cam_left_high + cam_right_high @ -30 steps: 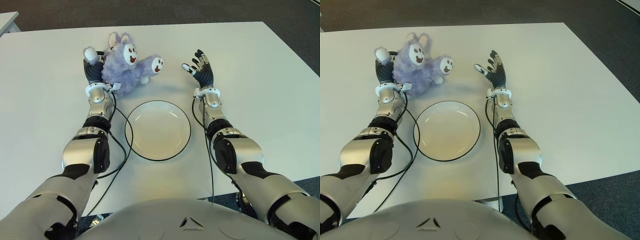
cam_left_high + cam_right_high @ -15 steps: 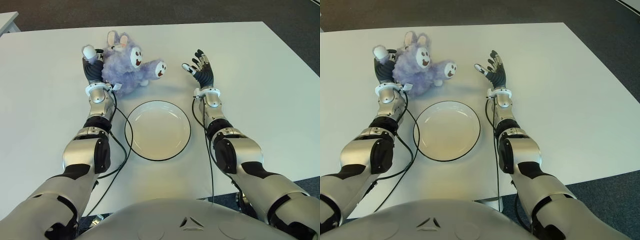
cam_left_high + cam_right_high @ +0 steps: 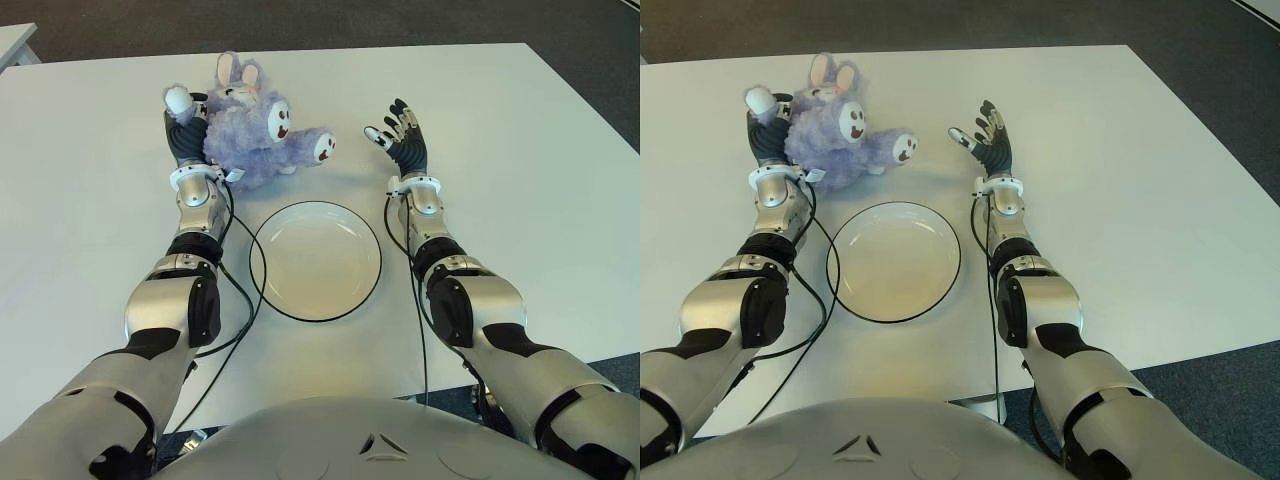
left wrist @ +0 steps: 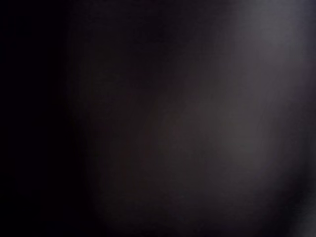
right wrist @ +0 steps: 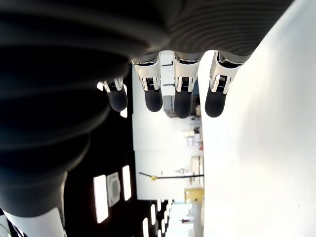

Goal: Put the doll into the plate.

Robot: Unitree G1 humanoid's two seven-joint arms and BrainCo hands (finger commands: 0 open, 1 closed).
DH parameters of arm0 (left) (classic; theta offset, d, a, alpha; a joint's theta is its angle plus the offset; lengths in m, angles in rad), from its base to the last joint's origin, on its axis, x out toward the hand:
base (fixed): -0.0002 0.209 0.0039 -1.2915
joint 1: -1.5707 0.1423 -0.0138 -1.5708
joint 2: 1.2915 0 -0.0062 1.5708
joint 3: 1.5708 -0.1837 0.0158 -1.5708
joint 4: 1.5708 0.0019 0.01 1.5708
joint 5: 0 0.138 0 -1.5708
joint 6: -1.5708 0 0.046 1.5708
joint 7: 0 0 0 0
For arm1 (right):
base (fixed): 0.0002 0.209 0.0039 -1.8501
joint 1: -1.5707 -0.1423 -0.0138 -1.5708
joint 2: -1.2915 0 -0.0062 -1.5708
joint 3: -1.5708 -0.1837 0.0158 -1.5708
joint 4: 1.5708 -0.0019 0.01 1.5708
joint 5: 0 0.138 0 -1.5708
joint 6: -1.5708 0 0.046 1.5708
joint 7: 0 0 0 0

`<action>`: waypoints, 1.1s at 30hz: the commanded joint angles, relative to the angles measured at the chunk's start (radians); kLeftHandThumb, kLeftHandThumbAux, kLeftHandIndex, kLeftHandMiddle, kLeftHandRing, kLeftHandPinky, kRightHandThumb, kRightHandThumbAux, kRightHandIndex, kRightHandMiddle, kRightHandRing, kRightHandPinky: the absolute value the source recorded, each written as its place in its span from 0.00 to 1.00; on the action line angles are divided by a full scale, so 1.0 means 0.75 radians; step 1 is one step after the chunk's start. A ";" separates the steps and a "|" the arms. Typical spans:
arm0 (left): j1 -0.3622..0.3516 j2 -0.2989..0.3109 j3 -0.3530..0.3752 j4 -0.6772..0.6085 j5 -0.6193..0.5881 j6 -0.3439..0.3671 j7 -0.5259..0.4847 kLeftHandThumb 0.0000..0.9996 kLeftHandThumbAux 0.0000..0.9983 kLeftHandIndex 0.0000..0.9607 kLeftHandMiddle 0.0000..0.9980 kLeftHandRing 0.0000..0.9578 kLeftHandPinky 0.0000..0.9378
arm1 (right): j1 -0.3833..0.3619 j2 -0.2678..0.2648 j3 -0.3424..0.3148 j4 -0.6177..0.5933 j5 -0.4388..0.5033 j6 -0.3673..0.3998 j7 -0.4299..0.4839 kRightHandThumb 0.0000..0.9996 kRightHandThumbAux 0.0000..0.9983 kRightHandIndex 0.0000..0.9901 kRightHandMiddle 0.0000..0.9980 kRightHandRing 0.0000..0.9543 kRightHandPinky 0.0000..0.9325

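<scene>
A fluffy purple doll (image 3: 250,130) with white paws and long ears is held up at the far left of the white table (image 3: 520,150), tilted toward the middle. My left hand (image 3: 186,135) is shut on its body from the left side; the left wrist view is dark, blocked by the fur. The white plate (image 3: 315,260) with a dark rim lies in front of the doll, near the table's middle, with nothing in it. My right hand (image 3: 400,135) shows beyond the plate on its right, fingers spread and holding nothing.
Black cables (image 3: 240,290) run along both forearms beside the plate. Dark carpet (image 3: 600,40) lies beyond the table's far edge and right side.
The doll has turned and leaned further to the right in my left hand, its ears rising and its paw reaching toward the middle. The right hand has stayed still.
</scene>
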 commanded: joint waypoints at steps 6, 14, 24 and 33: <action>0.042 0.007 -0.026 -0.098 0.016 -0.002 -0.032 0.72 0.70 0.45 0.79 0.86 0.89 | 0.071 0.015 -0.008 0.042 0.008 0.035 -0.002 0.05 0.76 0.04 0.08 0.09 0.12; 0.088 0.018 -0.058 -0.196 0.036 0.017 -0.068 0.72 0.70 0.45 0.78 0.85 0.86 | 0.072 0.016 -0.008 0.042 0.008 0.035 -0.002 0.05 0.76 0.04 0.07 0.09 0.13; 0.121 0.036 -0.091 -0.284 0.074 0.060 -0.065 0.71 0.71 0.45 0.78 0.85 0.86 | 0.072 0.017 -0.009 0.043 0.009 0.039 -0.004 0.05 0.76 0.04 0.07 0.09 0.13; 0.144 0.042 -0.111 -0.353 0.079 0.093 -0.077 0.71 0.71 0.46 0.80 0.86 0.86 | 0.072 0.020 -0.008 0.044 0.009 0.037 -0.003 0.05 0.76 0.04 0.07 0.09 0.13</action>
